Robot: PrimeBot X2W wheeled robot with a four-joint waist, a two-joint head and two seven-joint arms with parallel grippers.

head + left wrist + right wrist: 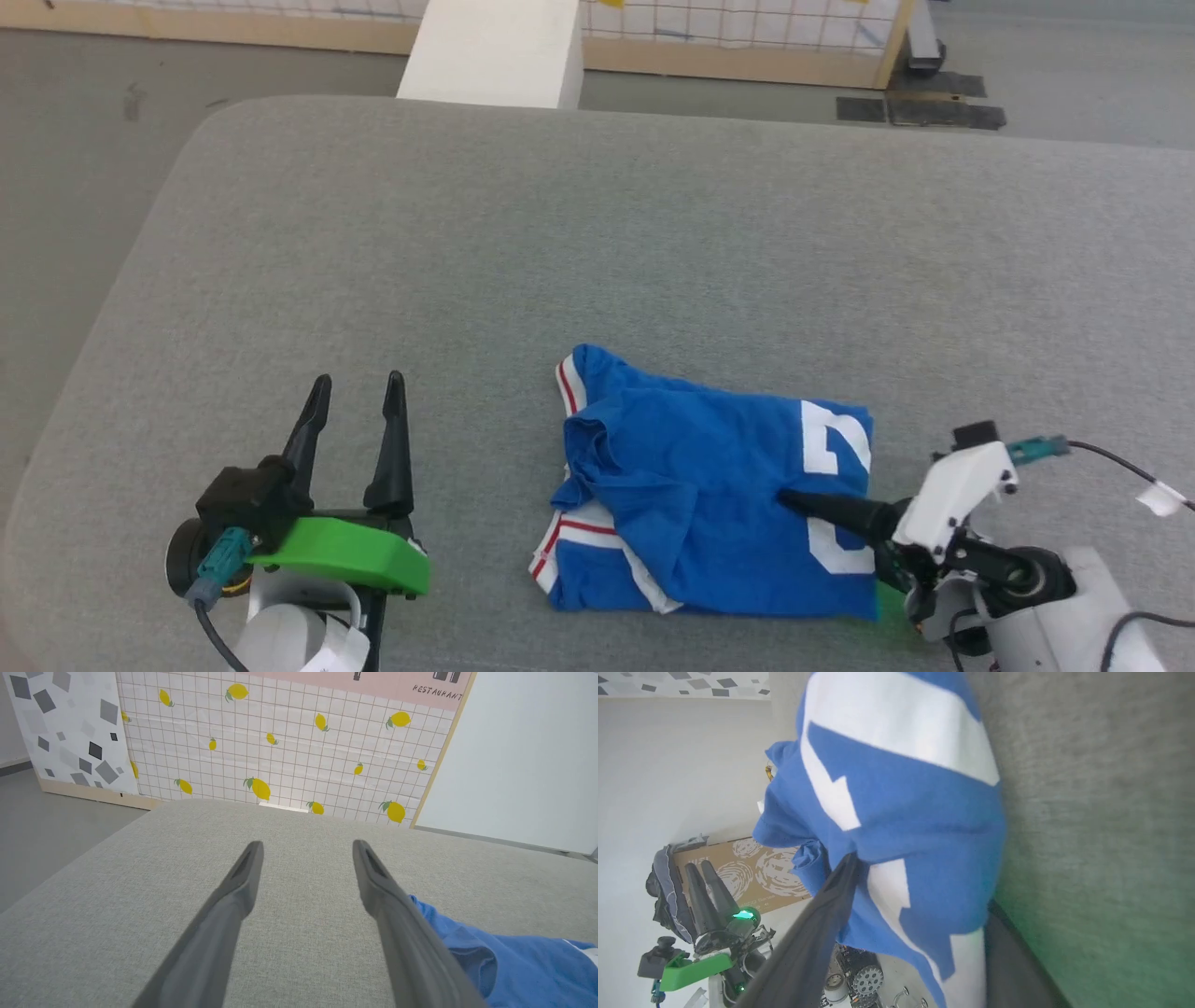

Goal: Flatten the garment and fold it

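A wide table covered with grey cloth (597,233) takes up most of the head view. Behind it, in the left wrist view, stands a wall panel printed with lemons (280,742).

The garment (709,485) lies on the near part of the table, toward the robot's right. It is not flat: it is a loose, doubled bundle, with a sleeve trim turned up at the far left corner and the white number print on its right end. It is a little longer from left to right than from near to far.

The right gripper (812,509) is at this right end and points leftward along that axis. Its fingers are spread wide. One finger (822,924) lies on top of the blue cloth and the other seems to be under the edge, so the cloth is between them but is not pinched.

The left gripper (359,392) is also spread wide and holds nothing. It is well apart from the garment's left side, and its fingers point away from the robot.

The right arm is clearly the nearer one. Closing on that edge looks like the next thing to do, and the left arm would have to travel to its right to reach the opposite end.
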